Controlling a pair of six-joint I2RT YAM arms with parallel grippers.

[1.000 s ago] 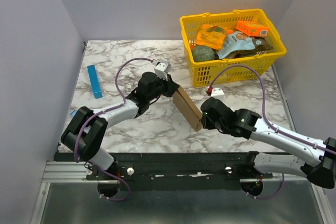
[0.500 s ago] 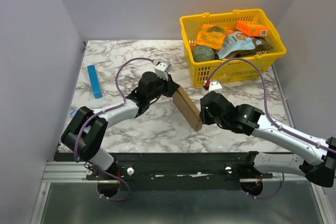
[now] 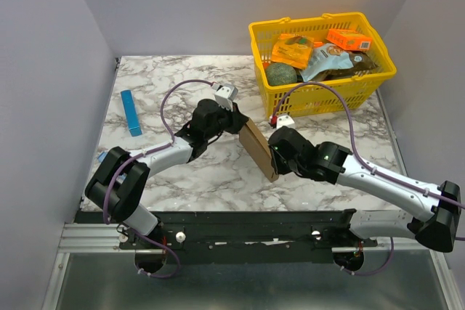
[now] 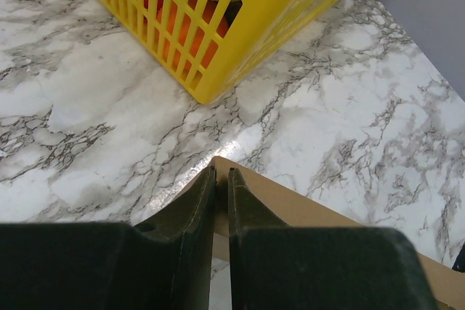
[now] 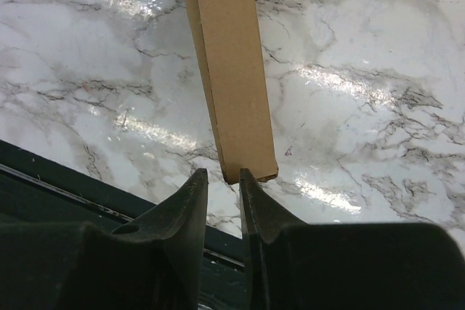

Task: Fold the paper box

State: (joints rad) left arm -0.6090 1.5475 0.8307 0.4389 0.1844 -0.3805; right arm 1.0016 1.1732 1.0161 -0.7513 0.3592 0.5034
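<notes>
Right pincer (image 5: 221, 174) advanced to paper box (image 5: 229, 70) end, grip unclear; left pincer (image 4: 221, 172) clenching opposite end

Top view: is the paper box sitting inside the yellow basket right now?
No, the paper box is outside the yellow basket, over the marble table in front of it.

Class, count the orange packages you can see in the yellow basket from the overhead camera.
2. One orange package lies at the basket's left side; another sits near its back right corner. More may be hidden underneath.
</notes>
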